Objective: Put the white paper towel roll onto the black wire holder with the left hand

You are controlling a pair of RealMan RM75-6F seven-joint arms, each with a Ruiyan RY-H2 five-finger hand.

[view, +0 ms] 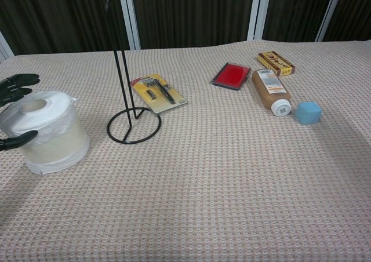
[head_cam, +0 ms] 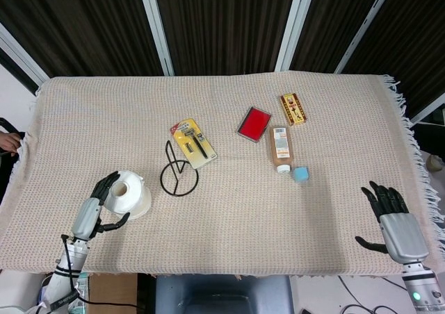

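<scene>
The white paper towel roll (head_cam: 127, 194) stands upright on the cloth at the front left, also seen in the chest view (view: 51, 131). The black wire holder (head_cam: 179, 177) stands just right of it, its tall post (view: 120, 59) rising from a round base ring. My left hand (head_cam: 94, 211) is at the roll's left side, open. Its fingers (view: 16, 83) reach over the far top edge and the thumb (view: 17, 139) lies at the near side. I cannot tell if they press the roll. My right hand (head_cam: 391, 220) hovers open near the front right edge.
Behind the holder lies a yellow razor pack (head_cam: 194, 142). Further right are a red case (head_cam: 254, 123), a yellow-brown box (head_cam: 293, 108), a brown bottle (head_cam: 280, 147) on its side and a small blue cube (head_cam: 300, 174). The cloth's fringe (head_cam: 416, 154) hangs at the right edge.
</scene>
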